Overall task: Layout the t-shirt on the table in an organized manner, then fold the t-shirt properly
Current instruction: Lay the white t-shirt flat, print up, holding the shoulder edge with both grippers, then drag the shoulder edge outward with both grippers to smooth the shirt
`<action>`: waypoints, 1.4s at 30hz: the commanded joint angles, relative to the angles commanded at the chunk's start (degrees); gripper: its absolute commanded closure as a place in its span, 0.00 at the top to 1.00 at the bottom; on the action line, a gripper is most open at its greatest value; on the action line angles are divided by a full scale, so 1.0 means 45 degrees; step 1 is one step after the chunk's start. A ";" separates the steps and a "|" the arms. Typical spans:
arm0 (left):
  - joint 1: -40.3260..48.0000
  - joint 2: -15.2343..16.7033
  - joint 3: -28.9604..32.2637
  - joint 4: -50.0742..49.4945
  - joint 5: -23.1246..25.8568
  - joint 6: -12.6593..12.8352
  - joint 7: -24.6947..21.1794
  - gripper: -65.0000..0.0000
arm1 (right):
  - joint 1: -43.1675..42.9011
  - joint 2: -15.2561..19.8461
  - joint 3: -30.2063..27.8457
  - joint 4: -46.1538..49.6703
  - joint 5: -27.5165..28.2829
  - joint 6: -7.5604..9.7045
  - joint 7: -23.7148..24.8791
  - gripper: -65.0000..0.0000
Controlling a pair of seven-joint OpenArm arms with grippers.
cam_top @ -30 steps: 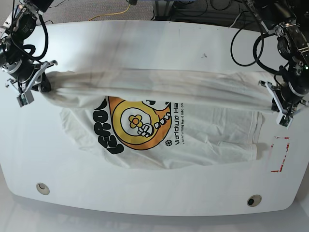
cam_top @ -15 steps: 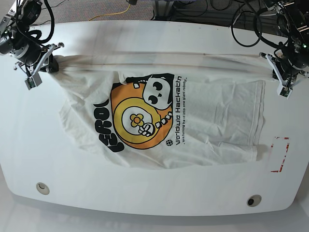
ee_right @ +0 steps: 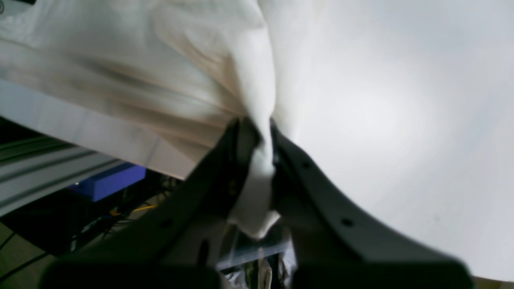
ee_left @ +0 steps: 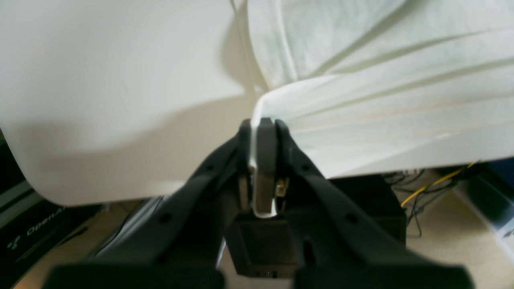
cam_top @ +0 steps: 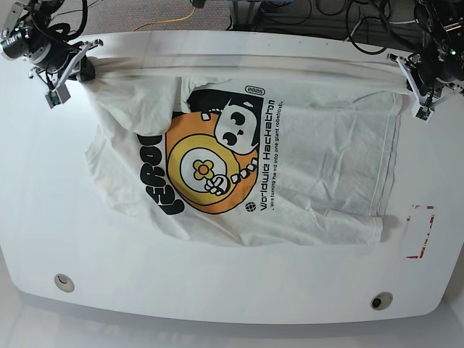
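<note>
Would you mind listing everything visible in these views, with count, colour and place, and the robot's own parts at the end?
t-shirt: one, white with a yellow-orange cartoon graphic and black lettering, spread graphic-up over the middle of the table, its far edge pulled taut between both grippers.
table: one, glossy white, fills the base view.
grommet holes: two, round, near the table's front edge, one toward each end.
red-outlined mark: one, on the table at the base view's right.
cables: several, black and one yellow, on the floor beyond the table.
left gripper: one, black, far right corner of the base view, shut on the t-shirt.
right gripper: one, black, far left corner, shut on the t-shirt.
</note>
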 joint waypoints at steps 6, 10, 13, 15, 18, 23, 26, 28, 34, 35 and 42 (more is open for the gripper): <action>-0.0078 -0.0332 0.0059 -0.0020 0.0430 0.0000 -0.0254 0.00 | 0.0098 0.0020 0.0000 0.0000 0.0000 0.0000 0.0039 0.00; -0.0781 -0.0332 0.0078 -0.0234 0.1016 0.0000 -0.0254 0.00 | 0.0586 0.0078 0.0000 -0.0039 -0.0313 0.0000 0.0039 0.00; -0.1231 -0.0332 0.0098 -0.0527 0.1582 0.0000 -0.0254 0.00 | 0.0840 0.0078 -0.0020 -0.0059 -0.1133 0.0000 0.0039 0.00; -0.1387 -0.0332 0.0313 -0.0781 0.1915 0.0000 -0.0254 0.00 | 0.1094 0.0020 -0.0020 -0.0059 -0.1680 0.0000 0.0020 0.00; -0.1602 -0.0430 0.0645 -0.1114 0.2188 0.0000 -0.0274 0.00 | 0.1348 0.0020 -0.0156 -0.0078 -0.2422 0.0000 0.0020 0.00; -0.2051 -0.0567 0.0742 -0.1621 0.2227 0.0000 -0.0274 0.00 | 0.1817 0.0020 -0.0664 -0.0078 -0.3067 0.0000 0.0039 0.00; -0.2598 -0.0567 0.0742 -0.1954 0.2266 0.0000 -0.0274 0.00 | 0.2071 0.0020 -0.0723 -0.0098 -0.3204 0.0000 0.0039 0.00; -0.2950 -0.0567 0.0742 -0.2266 0.2266 0.0000 -0.0274 0.00 | 0.2247 0.0020 -0.0723 -0.0098 -0.3341 0.0000 0.0039 0.00; -0.3868 -0.0586 0.0762 -0.3067 0.2266 0.0000 -0.0274 0.00 | 0.2774 0.0000 -0.0723 -0.0117 -0.3536 0.0000 0.0039 0.00; -0.3985 -0.0586 0.0762 -0.3184 0.2266 0.0000 -0.0274 0.00 | 0.2813 0.0000 -0.0723 -0.0156 -0.3575 0.0000 0.0039 0.00; -0.4806 -0.0606 0.1387 -0.4161 0.2286 0.0000 -0.0274 0.00 | 0.3087 0.0000 -0.0723 -0.0899 -0.3575 0.0000 0.0059 0.00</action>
